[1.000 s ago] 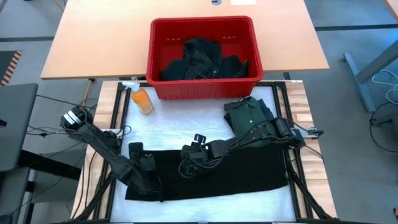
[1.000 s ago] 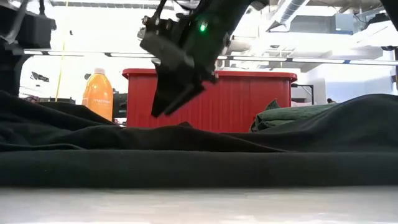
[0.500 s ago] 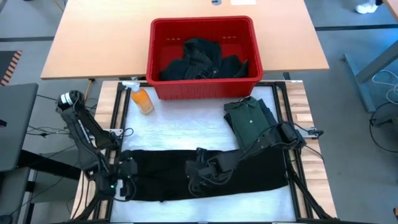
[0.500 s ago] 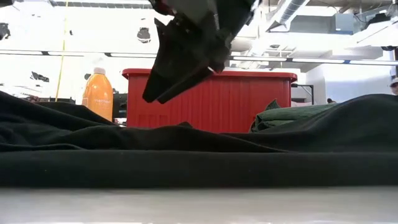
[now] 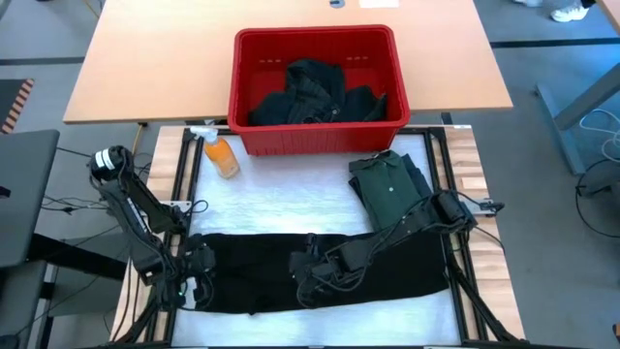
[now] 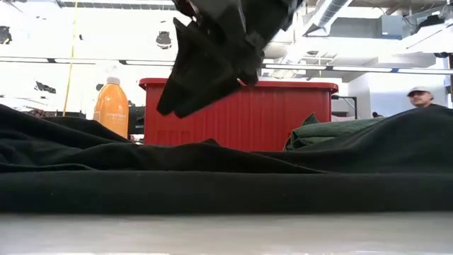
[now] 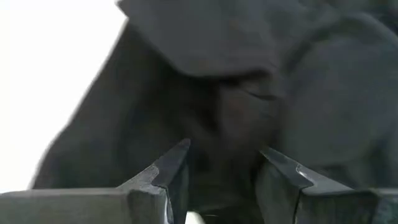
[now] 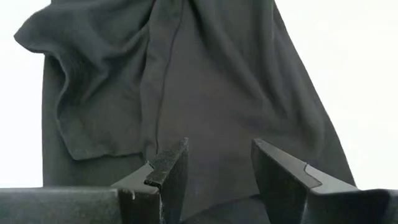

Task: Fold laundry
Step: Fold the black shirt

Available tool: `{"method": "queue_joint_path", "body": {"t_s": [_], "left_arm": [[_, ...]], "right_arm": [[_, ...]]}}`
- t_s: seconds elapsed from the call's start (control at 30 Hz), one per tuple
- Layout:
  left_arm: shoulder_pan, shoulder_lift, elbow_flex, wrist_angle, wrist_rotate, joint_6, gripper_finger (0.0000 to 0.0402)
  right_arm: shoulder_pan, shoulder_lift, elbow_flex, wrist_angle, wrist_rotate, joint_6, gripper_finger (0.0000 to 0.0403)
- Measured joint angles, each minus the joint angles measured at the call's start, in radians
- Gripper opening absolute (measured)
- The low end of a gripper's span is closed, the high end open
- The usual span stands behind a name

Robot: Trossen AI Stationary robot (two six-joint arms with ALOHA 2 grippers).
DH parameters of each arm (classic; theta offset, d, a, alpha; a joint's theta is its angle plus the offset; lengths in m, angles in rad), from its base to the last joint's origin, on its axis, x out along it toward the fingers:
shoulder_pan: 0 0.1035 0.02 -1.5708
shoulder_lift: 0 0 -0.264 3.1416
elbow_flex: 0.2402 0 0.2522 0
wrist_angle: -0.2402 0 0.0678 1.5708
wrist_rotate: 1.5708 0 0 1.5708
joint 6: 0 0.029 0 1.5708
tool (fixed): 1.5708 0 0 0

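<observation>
Black garment [image 5: 329, 271] spread flat across counter's [image 5: 291, 204] near edge. Left gripper [image 5: 199, 281] at its left end, jaws apart. Right gripper [image 5: 308, 276] above its middle, jaws apart, empty.

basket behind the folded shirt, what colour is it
Red. The basket shows best in the high view, with dark laundry inside.

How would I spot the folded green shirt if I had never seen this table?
Start at the big red basket at the back of the white work mat. Just in front of its right corner lies the folded green shirt. It is a small, neat, collared bundle, unlike the wide black garment spread flat nearer the front.
</observation>
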Motion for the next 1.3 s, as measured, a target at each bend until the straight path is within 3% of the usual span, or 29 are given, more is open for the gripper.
{"method": "queue_joint_path", "body": {"t_s": [0.13, 0.33, 0.7, 0.9, 1.13, 1.23, 1.3], "left_arm": [[0.0, 0.007, -0.006, 0.118, 0.047, 0.074, 0.0119], [0.0, -0.017, -0.006, 0.145, 0.065, 0.099, 0.0013], [0.018, -0.342, -0.006, 0.075, 0.032, 0.181, 0.0001], [0.019, -0.353, -0.006, 0.136, 0.261, 0.111, 0.0], [0.05, -0.19, -0.006, 0.079, 0.33, 0.045, 0.0033], [0.079, -0.117, -0.006, 0.061, 0.49, 0.006, 0.0061], [0.097, -0.074, -0.006, 0.046, 0.664, -0.019, 0.0079]], "right_arm": [[0.007, 0.0, -0.084, 0.114, -0.026, 0.023, 0.02], [0.019, 0.002, -0.18, 0.243, -0.044, 0.056, 0.02], [0.016, 0.001, -0.181, 0.236, -0.065, 0.052, 0.02], [0.02, 0.001, -0.181, 0.211, -0.166, 0.051, 0.02], [0.016, 0.001, -0.181, 0.196, -0.192, 0.018, 0.02], [0.004, 0.001, -0.181, 0.174, -0.209, 0.018, 0.02], [-0.003, 0.001, -0.181, 0.143, -0.236, 0.019, 0.02]]}}
